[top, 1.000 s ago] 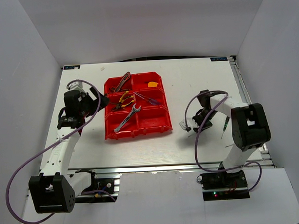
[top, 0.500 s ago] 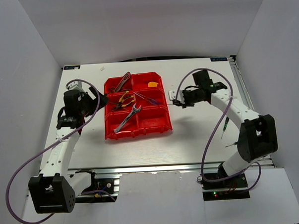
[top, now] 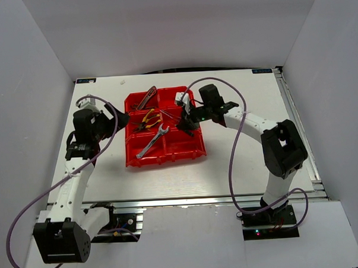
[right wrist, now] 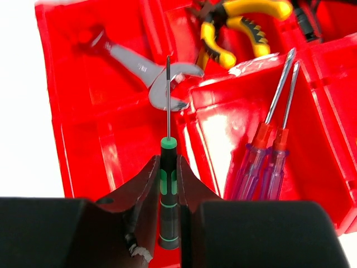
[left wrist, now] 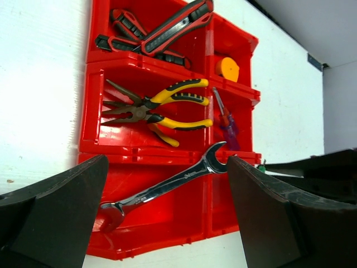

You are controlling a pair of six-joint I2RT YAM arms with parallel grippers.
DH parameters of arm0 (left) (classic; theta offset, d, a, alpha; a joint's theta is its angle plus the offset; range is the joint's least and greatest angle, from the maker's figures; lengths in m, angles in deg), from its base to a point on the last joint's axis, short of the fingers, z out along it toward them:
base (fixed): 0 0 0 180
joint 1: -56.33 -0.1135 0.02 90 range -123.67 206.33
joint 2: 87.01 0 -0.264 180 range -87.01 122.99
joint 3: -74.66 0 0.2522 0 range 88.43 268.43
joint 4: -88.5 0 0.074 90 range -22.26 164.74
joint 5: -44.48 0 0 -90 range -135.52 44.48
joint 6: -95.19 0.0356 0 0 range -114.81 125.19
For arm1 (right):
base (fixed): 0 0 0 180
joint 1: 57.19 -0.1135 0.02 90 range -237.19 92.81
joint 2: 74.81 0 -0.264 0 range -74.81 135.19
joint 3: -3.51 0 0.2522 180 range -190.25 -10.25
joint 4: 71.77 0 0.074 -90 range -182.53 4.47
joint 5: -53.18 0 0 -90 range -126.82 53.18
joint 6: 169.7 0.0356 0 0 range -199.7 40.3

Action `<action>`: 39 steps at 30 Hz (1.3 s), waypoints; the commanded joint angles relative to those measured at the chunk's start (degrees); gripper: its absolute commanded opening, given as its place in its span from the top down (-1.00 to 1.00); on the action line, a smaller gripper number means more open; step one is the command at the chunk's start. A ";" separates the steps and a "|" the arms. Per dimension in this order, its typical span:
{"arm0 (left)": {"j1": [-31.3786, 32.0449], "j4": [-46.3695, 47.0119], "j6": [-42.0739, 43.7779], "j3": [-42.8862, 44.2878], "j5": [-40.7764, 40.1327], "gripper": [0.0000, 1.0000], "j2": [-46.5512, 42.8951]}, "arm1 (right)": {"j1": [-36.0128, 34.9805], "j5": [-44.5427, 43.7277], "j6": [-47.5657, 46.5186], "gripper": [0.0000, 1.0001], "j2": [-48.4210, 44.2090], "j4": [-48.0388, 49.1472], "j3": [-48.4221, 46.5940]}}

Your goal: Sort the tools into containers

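The containers [top: 182, 147] are a red block of bins at the table's middle. My right gripper [top: 188, 123] hangs over the block, shut on a green-black screwdriver [right wrist: 168, 152] whose tip points at the silver wrench [right wrist: 142, 67]. The wrench [top: 154, 141] leans in the front left bin. Yellow pliers [left wrist: 167, 106] fill the middle left bin and a red-black utility knife the far left one. Two slim screwdrivers [right wrist: 268, 159] lie in the middle right bin, and an orange piece [left wrist: 227, 68] in the far right one. My left gripper [left wrist: 167, 167] stands open left of the block, holding nothing.
The bins' raised walls [right wrist: 189, 120] run just under the held screwdriver. A metal rail [top: 294, 114] lines the table's right edge. Purple cables [top: 231, 167] loop off both arms. White walls close in the table on three sides.
My right arm has swung from the table's right side to above the red bins, carrying the green-black screwdriver. The left arm has shifted only slightly.
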 commanded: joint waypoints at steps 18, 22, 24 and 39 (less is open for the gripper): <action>-0.34 -0.92 -0.93 -1.84 -0.15 -0.96 -6.59 | -0.58 -2.63 -2.42 -0.08 -7.36 -0.33 3.20; -0.34 -1.44 -0.67 -2.98 0.64 -0.96 -9.14 | 1.26 -9.97 -6.38 -0.34 -11.76 -5.78 3.19; -0.34 -1.53 -0.41 -4.30 1.25 -0.96 -10.99 | 3.80 -13.94 -3.86 -0.78 -14.48 -6.93 4.42; -0.34 -2.32 -2.95 -11.42 3.80 -0.96 -21.19 | 22.35 -56.40 27.01 -0.79 -25.74 -13.69 18.57</action>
